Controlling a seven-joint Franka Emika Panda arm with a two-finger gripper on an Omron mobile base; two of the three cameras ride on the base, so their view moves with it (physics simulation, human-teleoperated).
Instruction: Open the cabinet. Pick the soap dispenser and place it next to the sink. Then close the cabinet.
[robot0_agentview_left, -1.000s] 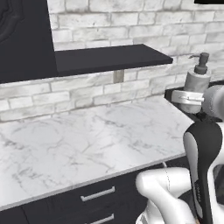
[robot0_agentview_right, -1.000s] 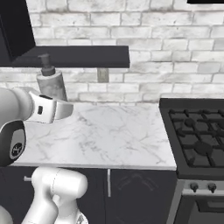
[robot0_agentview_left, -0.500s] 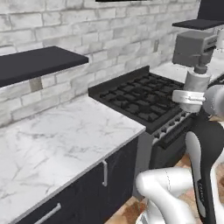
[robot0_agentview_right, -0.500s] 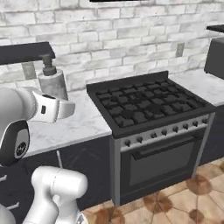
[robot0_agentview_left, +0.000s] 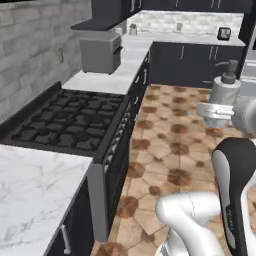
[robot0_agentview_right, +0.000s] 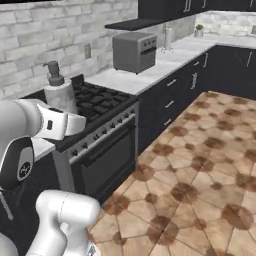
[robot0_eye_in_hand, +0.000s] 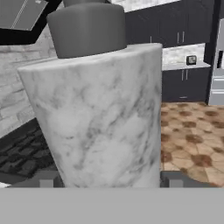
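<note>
Hand view: one soap dispenser (robot0_eye_in_hand: 98, 109) stands centre frame, clamped between two fingertips (robot0_eye_in_hand: 46, 180) of the gripper (robot0_eye_in_hand: 107, 179). Left base view: the dispenser (robot0_agentview_left: 223, 92) sits right of centre; one stove (robot0_agentview_left: 65, 122) at left.

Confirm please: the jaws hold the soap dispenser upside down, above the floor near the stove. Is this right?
Not quite. The soap dispenser is upright, its dark pump head on top, as the right base view shows. The rest holds: the gripper grips it, near the stove.
</note>
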